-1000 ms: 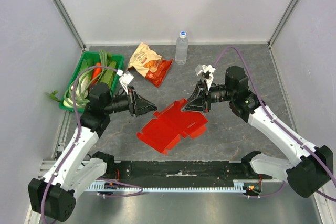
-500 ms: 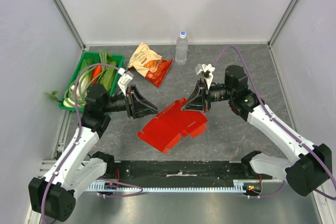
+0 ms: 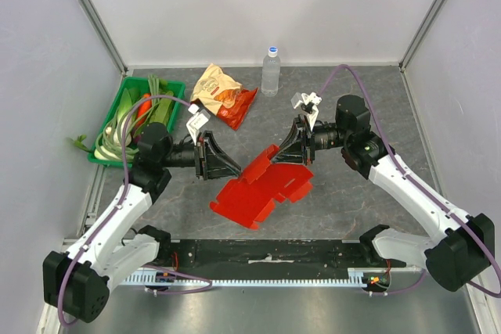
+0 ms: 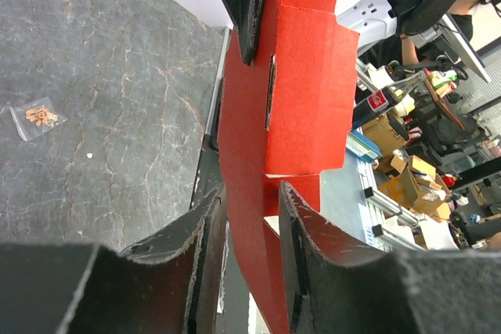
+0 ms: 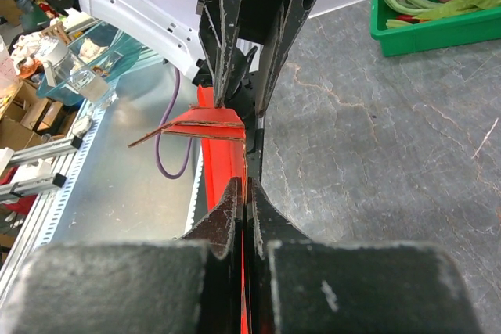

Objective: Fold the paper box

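The paper box (image 3: 262,185) is a bright red creased cardboard sheet, held up above the dark tabletop in the middle. My right gripper (image 3: 288,156) is shut on its upper right flap; in the right wrist view the fingers (image 5: 235,209) pinch a thin red edge (image 5: 223,154). My left gripper (image 3: 228,168) reaches in from the left. In the left wrist view its jaws (image 4: 250,193) stand apart with the red sheet (image 4: 305,84) passing between them and a gap beside the left finger (image 4: 205,220).
A green basket (image 3: 109,127) of vegetables sits at the left edge. An orange snack bag (image 3: 223,93) and a water bottle (image 3: 271,72) stand at the back. A small clear packet (image 4: 37,115) lies on the table. Walls close in on three sides.
My left gripper has moved right until its fingers straddle the box's left edge. The sheet has tilted up and shifted slightly right. The right gripper has kept its grip.
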Robot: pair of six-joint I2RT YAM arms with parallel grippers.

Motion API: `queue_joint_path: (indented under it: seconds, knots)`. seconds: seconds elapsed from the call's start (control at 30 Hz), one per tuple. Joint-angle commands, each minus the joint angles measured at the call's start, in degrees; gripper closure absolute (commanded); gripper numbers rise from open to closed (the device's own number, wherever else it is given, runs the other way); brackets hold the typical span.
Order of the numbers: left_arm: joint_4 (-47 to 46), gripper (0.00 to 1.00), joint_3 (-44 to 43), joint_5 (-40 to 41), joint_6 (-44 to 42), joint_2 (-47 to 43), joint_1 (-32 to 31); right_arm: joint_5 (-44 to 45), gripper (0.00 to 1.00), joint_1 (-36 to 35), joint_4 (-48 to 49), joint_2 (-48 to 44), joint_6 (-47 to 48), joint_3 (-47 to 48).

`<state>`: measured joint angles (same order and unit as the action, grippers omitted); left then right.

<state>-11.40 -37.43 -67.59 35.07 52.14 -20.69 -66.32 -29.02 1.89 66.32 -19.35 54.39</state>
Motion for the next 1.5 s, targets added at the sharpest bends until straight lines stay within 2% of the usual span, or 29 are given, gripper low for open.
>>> queue_joint_path:
  seconds: [0.0, 0.33, 0.53, 0.63, 0.87, 1.0, 1.13, 1.23, 1.27, 1.3, 1.33, 1.37, 1.43, 1.47]
  knots:
    - [0.32, 0.62, -2.12, -2.10, -2.19, 0.24, -1.20, 0.23, 1.00, 0.19, 6.01, -0.76, -2.26, 1.51]
    - [0.24, 0.59, -0.54, -3.69, -3.61, -3.80, -2.08, 0.23, 1.00, 0.19, 6.46, -1.02, -2.62, 1.51]
    - [-5.38, 0.54, -0.36, -5.53, 0.70, -2.31, -2.34, -0.38, 1.00, 0.19, 7.43, -1.28, -3.41, 0.98]
    - [-5.39, 0.55, -0.36, -4.83, 1.14, -1.34, -2.95, -0.30, 1.00, 0.10, 8.82, -1.37, -4.54, 0.89]
    - [-5.65, 0.64, -2.29, -3.16, 0.88, 2.70, -4.54, -0.30, 1.00, -0.52, 10.06, -1.46, -5.52, 0.63]
    - [-2.68, 0.84, -2.47, -2.37, -1.75, 2.88, -4.71, -0.47, 1.00, -0.69, 9.97, -1.46, -5.43, 0.80]
    - [-3.19, 0.97, -2.38, -0.96, -2.02, 2.00, -5.15, -0.30, 1.00, -0.60, 10.67, -1.20, -5.87, 0.45]
    - [-3.02, 0.98, -2.56, 1.40, -2.55, 1.13, -5.76, -0.03, 1.00, -0.78, 12.34, -0.76, -6.92, -0.07]
    - [-1.80, 0.98, -2.65, 4.80, -3.94, -0.18, -5.85, 0.23, 1.00, -0.87, 12.26, -0.67, -6.84, -0.16]
    - [1.09, 0.98, -3.17, 8.32, -6.04, -0.98, -5.86, 1.01, 1.00, -1.04, 12.00, -0.67, -6.84, -0.25]
    - [7.90, 0.98, -4.39, 12.10, -8.59, -2.21, -6.38, 1.46, 1.00, -1.04, 11.39, -0.67, -5.71, -0.16]
    - [8.84, 0.98, -4.23, 15.96, -11.49, -3.26, -6.47, 1.81, 1.00, -1.04, 9.47, -0.50, -5.00, -0.08]
    - [9.81, 0.98, -3.44, 17.93, -12.65, -5.73, -6.38, 3.03, 1.00, -1.13, 6.91, 0.03, -3.07, 0.45]
    - [13.12, 0.98, -3.53, 20.63, -14.05, -6.08, -6.47, 3.65, 1.00, -1.22, 3.59, 0.29, -0.45, 0.71]
